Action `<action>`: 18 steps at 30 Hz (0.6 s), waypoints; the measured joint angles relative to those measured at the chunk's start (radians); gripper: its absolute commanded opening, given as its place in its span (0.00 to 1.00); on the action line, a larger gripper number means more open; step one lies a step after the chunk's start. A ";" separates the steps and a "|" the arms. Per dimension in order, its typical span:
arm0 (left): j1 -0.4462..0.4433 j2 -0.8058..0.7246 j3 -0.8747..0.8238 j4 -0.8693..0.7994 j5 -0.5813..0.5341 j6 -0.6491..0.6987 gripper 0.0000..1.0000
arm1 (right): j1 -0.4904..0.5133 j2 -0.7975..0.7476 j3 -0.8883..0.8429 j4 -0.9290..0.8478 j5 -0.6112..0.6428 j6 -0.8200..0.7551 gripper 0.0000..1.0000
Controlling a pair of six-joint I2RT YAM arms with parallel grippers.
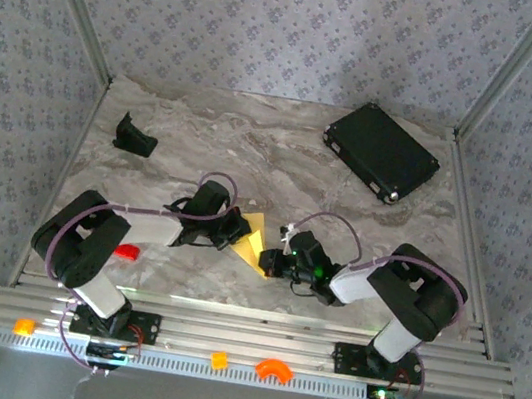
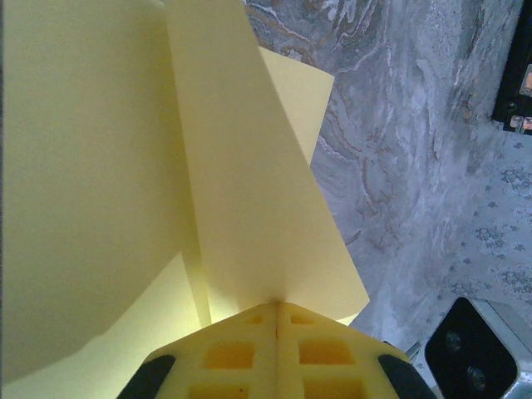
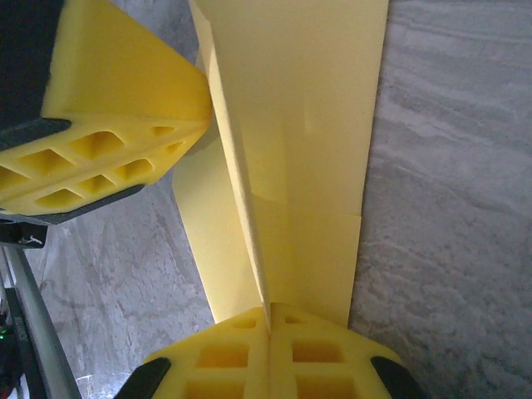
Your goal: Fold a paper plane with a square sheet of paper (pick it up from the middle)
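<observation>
The pale-yellow sheet of paper is folded into a narrow wedge with a raised centre crease and is held between my two grippers near the table's middle front. My left gripper is shut on one end of it. In the left wrist view the yellow foam fingertips pinch a standing flap of the paper. My right gripper is shut on the other end. In the right wrist view that gripper clamps the upright crease of the paper, with the left gripper's foam fingers close at the upper left.
A black rectangular case lies at the back right. A small black holder sits at the back left. A small red block lies by the left arm. Orange plastic pieces rest on the front rail.
</observation>
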 measured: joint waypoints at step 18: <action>0.000 0.074 0.058 0.028 0.041 0.016 0.00 | -0.013 0.016 -0.014 0.051 -0.014 0.061 0.07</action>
